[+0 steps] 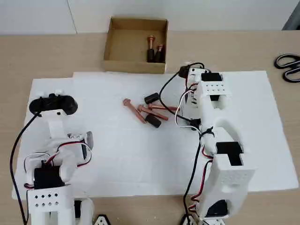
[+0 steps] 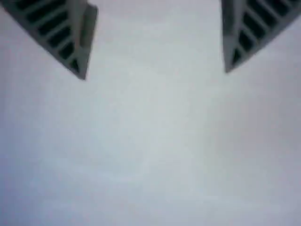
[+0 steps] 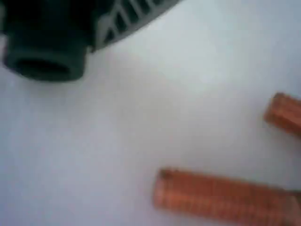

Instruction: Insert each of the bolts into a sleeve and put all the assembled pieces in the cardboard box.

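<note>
Well, the left gripper (image 2: 155, 73) hangs over smooth white paper (image 1: 117, 159), its ribbed grey jaws spread wide and empty. On the right gripper (image 1: 185, 101) I cannot tell how the jaws stand. Three threaded copper bolts (image 1: 135, 111) and two black tubular sleeves (image 1: 153, 120) lie loose on the paper. Two assembled pieces (image 1: 155, 51) stand in the cardboard box (image 1: 126, 47).

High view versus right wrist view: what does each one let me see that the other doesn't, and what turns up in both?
The high view takes in the cardboard box holding two assembled pieces, the left arm, the right arm, and scissors off to one side. The right wrist view gives a close look instead: the hollow end of a black sleeve and the threads on a copper bolt. Both share the white sheet with loose bolts lying on it.
</note>
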